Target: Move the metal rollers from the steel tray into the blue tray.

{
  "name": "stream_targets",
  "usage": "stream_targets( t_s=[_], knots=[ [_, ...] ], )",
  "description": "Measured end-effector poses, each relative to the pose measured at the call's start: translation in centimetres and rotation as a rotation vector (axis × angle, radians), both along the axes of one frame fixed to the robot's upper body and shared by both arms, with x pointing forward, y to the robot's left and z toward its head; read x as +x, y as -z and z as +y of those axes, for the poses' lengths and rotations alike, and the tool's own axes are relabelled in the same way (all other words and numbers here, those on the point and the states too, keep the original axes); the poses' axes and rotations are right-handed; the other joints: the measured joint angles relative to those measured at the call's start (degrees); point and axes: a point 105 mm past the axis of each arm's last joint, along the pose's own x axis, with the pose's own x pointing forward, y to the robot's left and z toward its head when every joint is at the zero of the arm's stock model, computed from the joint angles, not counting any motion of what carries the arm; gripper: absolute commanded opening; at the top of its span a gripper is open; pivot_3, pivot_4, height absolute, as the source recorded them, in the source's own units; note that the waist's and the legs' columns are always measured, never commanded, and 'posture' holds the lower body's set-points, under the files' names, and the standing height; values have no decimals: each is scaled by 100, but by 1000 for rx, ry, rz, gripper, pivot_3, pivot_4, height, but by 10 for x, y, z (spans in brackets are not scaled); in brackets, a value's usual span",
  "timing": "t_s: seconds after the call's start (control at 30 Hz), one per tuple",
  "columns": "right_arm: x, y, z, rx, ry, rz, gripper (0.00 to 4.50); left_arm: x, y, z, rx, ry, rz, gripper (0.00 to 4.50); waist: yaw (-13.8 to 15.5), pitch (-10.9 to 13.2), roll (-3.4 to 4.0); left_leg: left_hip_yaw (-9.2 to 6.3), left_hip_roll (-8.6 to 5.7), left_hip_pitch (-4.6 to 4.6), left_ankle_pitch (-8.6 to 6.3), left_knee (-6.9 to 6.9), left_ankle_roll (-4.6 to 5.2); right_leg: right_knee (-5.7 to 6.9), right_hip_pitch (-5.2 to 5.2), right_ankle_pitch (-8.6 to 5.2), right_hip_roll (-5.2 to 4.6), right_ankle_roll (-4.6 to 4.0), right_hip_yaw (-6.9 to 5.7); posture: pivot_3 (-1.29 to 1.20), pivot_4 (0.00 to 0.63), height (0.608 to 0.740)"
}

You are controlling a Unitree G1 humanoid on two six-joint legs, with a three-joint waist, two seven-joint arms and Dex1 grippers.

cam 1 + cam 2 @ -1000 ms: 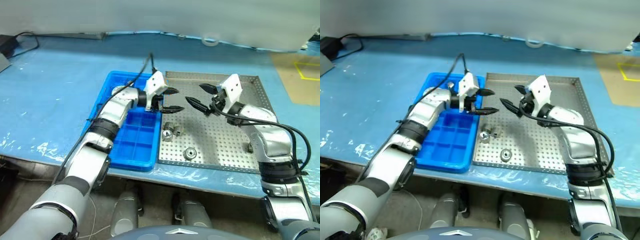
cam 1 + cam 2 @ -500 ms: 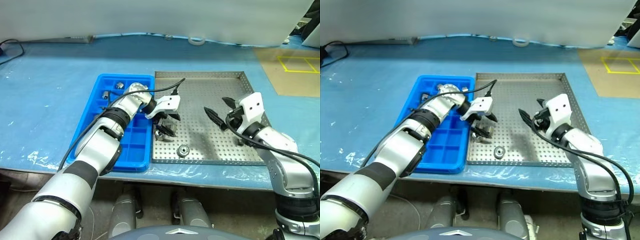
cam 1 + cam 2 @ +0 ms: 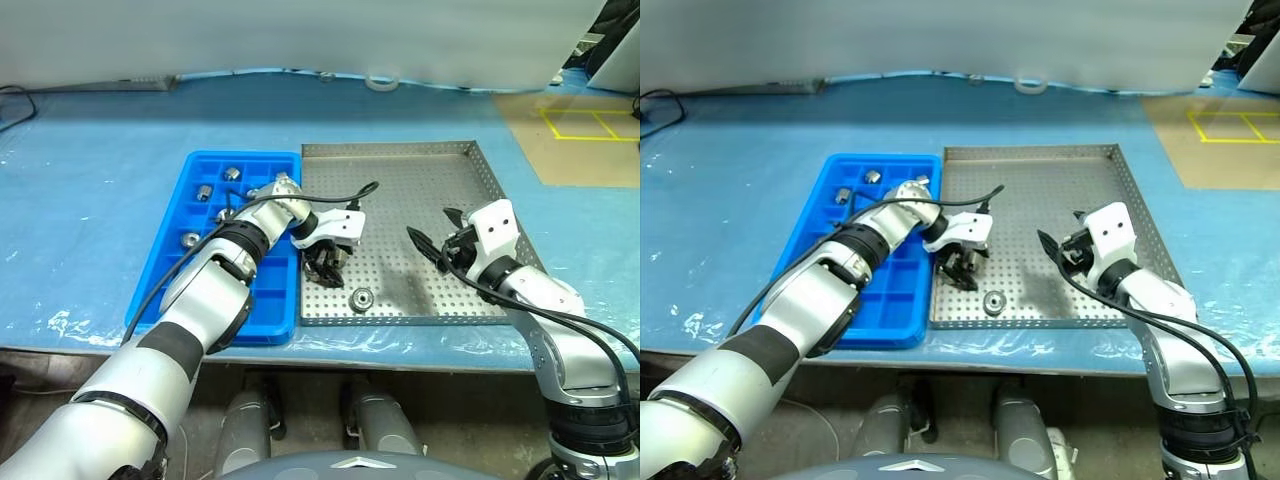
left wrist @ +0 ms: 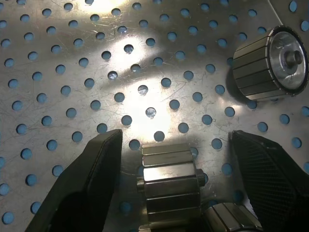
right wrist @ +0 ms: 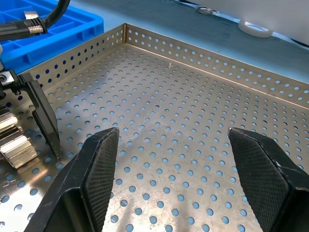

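Since a second ago the left gripper [image 3: 325, 268] has dropped from above the seam between the two trays down to the floor of the steel tray [image 3: 400, 160], and the right gripper [image 3: 436, 240] has pulled back toward the tray's near right part.

The left gripper now points steeply down at a small cluster of rollers [image 3: 327, 266] near the steel tray's left edge. Its fingers [image 4: 82, 188] are spread wide, one on each side of a roller [image 4: 170, 186] lying on the perforated floor, with a gap on both sides and no pinch. A second roller [image 4: 231, 220] lies touching the first at its near end. Another roller [image 4: 270, 63] lies apart, off to one side.

The right gripper hovers over the bare tray floor, its fingers [image 5: 99, 169] also spread wide and holding nothing.

The roller [image 3: 362, 298] lying apart sits near the steel tray's front edge. The blue tray [image 3: 165, 290], just beside the steel tray on its left, has several rollers [image 3: 231, 172] in its far compartments.
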Motion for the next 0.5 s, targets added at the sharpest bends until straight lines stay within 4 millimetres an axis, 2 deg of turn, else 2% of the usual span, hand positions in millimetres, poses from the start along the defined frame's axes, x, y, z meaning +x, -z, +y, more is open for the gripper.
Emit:
stream_targets(
  t_s=[0.13,0.2,0.3,0.37,0.5],
  knots=[
    [0,0,0,0,0,0,3779,-2,2,-1,-14,24,-15,2359,-46,0,0,0,0,9,-10,12,8,-7,22,1,0,-2,0,-561,150,740],
    [0,0,0,-1,1,1,3779,0,3,-1,-25,6,-31,2359,-66,0,0,0,-1,26,-19,14,-4,-13,44,2,0,-3,0,-556,150,740],
    [1,2,3,-6,-9,7,3779,1,5,-2,-33,-1,-46,1826,-65,1,-1,0,-1,71,-24,13,-4,-31,91,1,0,-2,0,-553,150,740],
    [1,3,4,-6,-13,8,3779,1,6,-2,-41,-4,-48,1243,-68,1,-1,0,-1,79,-26,10,-2,-46,102,1,0,-2,0,-549,150,740],
    [3,1,4,-5,-13,2,3779,2,5,-2,-45,-11,-48,1206,-79,1,-1,0,-2,77,-35,5,12,-73,110,6,0,-9,2,-538,150,740]
  ],
)
